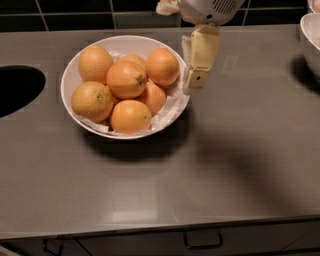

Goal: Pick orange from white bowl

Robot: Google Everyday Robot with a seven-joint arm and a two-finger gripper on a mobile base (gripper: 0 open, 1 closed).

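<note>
Orange (162, 66): upper right of the pile in the white bowl (120, 40), resting against the other oranges (127, 79) on crumpled paper lining (167, 107). Six fruit in the bowl in all. Bowl sits upper left of centre.

Hand (194, 82): just right of that orange, over the bowl's right rim, tip level with the fruit, a narrow gap between them. No contact seen. The hand is open; it holds nothing visible.

Worktop (225, 165): flat grey, faintly glossy. Dark rounded opening (15, 90) at the left edge. Second white bowl (311, 40) cut off at the upper right. Dark tiles (75, 7) along the top; drawer handle (202, 242) below the front edge.

Arm enters from the top edge, white housing above, hand pointing down and tilted slightly left
</note>
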